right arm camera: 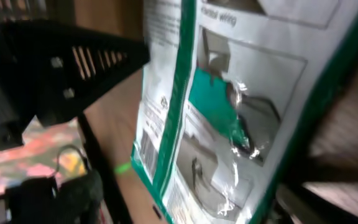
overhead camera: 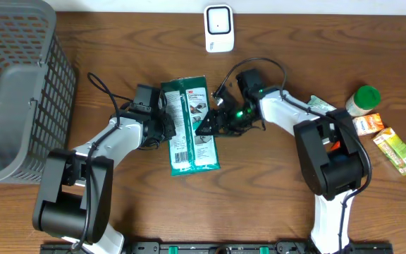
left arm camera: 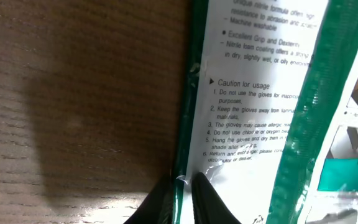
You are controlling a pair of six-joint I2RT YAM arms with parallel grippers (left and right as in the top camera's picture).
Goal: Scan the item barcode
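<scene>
The glove package [overhead camera: 191, 127] is being held near the centre of the counter [overhead camera: 273, 190], below the white scanner [overhead camera: 218, 28], printed side up, with a barcode [right arm camera: 146, 148] being shown near one corner. Its left edge is being pinched by the closed left claw [left arm camera: 185, 183]. The right claw [overhead camera: 208, 125] is being shown with fingers apart about the package's right edge; contact cannot be told. A grey basket [overhead camera: 20, 85] is being shown at far left.
</scene>
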